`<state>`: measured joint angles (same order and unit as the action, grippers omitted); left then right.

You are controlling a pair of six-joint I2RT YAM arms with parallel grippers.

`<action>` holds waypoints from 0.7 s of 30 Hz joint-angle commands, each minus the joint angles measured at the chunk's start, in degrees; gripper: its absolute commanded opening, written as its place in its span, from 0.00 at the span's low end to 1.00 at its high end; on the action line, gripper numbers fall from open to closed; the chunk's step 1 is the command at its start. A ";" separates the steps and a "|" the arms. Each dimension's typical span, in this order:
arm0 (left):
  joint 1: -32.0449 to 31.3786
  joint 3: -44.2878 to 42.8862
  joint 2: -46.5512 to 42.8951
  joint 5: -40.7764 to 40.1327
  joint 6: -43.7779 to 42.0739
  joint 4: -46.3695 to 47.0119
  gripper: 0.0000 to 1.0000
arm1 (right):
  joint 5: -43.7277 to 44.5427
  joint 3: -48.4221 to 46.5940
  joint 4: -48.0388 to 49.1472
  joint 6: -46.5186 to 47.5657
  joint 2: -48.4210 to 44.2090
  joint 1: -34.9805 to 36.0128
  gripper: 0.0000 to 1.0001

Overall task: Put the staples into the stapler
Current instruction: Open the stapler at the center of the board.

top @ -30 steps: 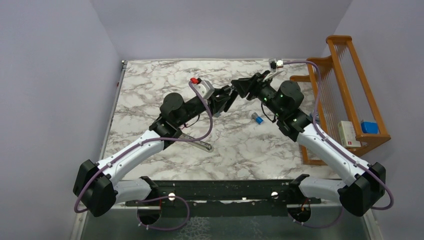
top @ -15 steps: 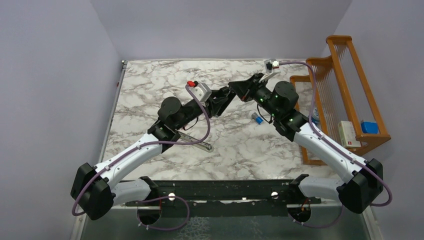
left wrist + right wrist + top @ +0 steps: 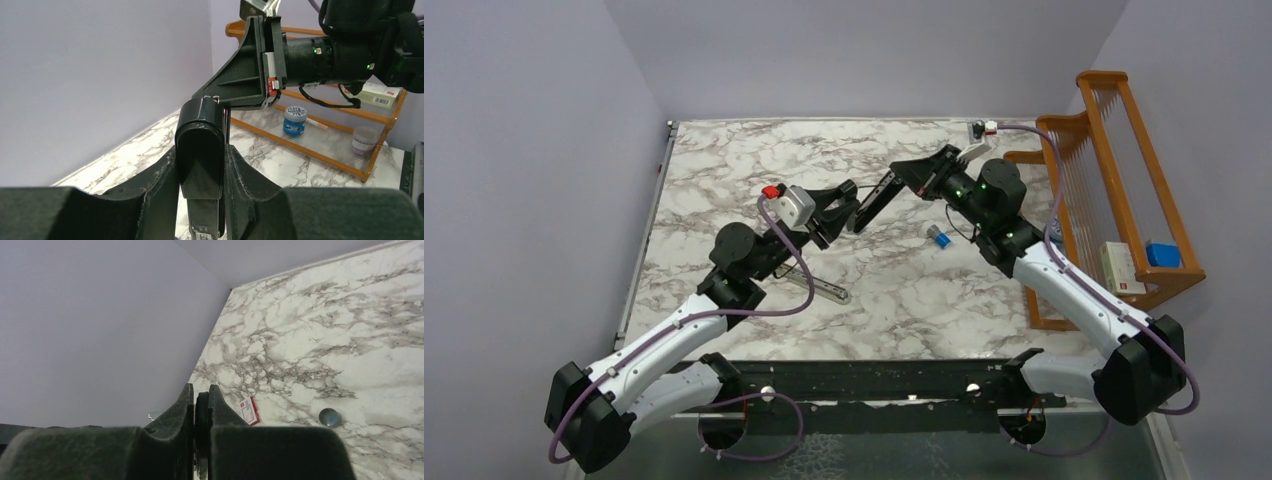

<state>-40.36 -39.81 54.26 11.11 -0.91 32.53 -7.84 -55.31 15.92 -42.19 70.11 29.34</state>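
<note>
Where the two pincers meet, the glossy black stapler [image 3: 200, 127] stands clamped between the part-open fingers of the left pincer [image 3: 200, 150]; the right pincer [image 3: 201, 392], nearly closed, nips its far end; its white label [image 3: 202, 233] is unreadable; the staples cannot be made out.

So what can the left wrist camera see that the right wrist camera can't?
Only the left wrist view: the black stapler clamped in the left gripper, the right gripper closed on its far end, and a wooden rack holding a blue jar. Only the right wrist view: a small white-and-red box and a dark round disc lying on the marble table. Both show that table and the lilac wall.
</note>
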 commanded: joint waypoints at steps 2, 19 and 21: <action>0.10 -1.58 -5.38 -3.06 -1.14 14.17 0.00 | 0.90 5.23 -1.94 -4.19 1.29 -5.38 0.01; 0.12 -9.04 -4.45 3.17 0.99 22.39 0.00 | -4.78 13.14 3.19 -14.65 3.69 -9.65 0.28; 0.12 -9.47 -4.09 4.36 1.11 22.54 0.00 | -5.11 13.12 3.26 -14.37 4.04 -9.66 0.34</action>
<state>-40.58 -43.57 52.75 12.75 1.28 38.79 -15.25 -43.66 23.22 -59.75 72.31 21.12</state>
